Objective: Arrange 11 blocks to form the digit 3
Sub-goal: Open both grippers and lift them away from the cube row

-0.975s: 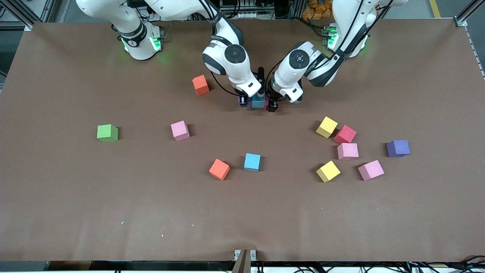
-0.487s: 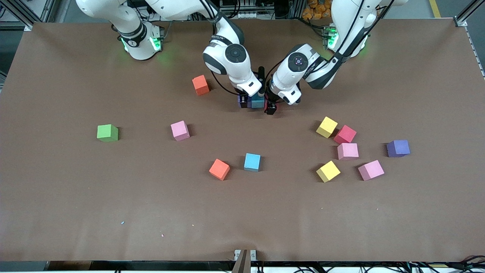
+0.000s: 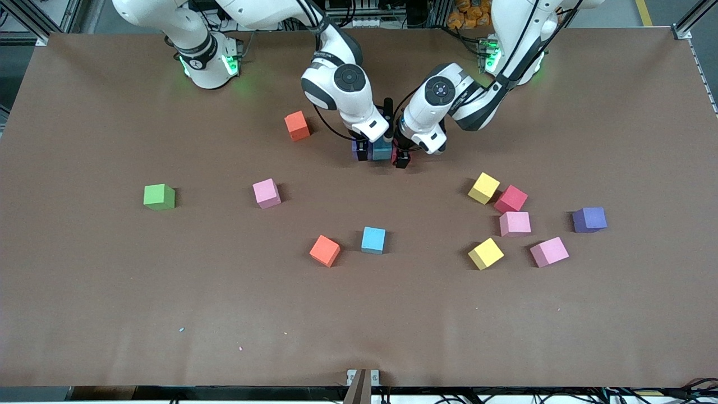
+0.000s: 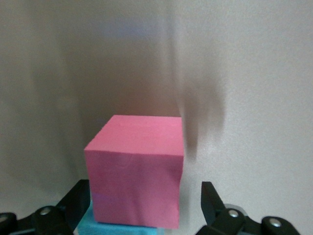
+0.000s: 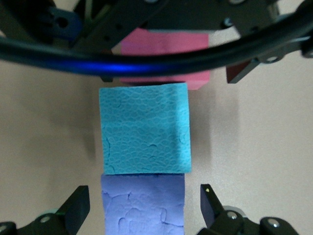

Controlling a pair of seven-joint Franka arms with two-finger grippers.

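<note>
Row forming at upper centre of the front view: purple foam cube (image 5: 143,205), light blue foam cube (image 5: 145,128) and pink-red foam cube (image 4: 136,169), touching in line. Left gripper (image 4: 142,205) is straddling the pink-red cube, fingers spread; right gripper (image 5: 143,208) is straddling the purple cube, fingers spread. Loose foam cubes (image 3: 515,223) are waiting across the brown table (image 3: 112,292); most of the digit is remaining.

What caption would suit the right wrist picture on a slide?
Open right gripper above a purple block, light blue block and pink block lined up in a row.
</note>
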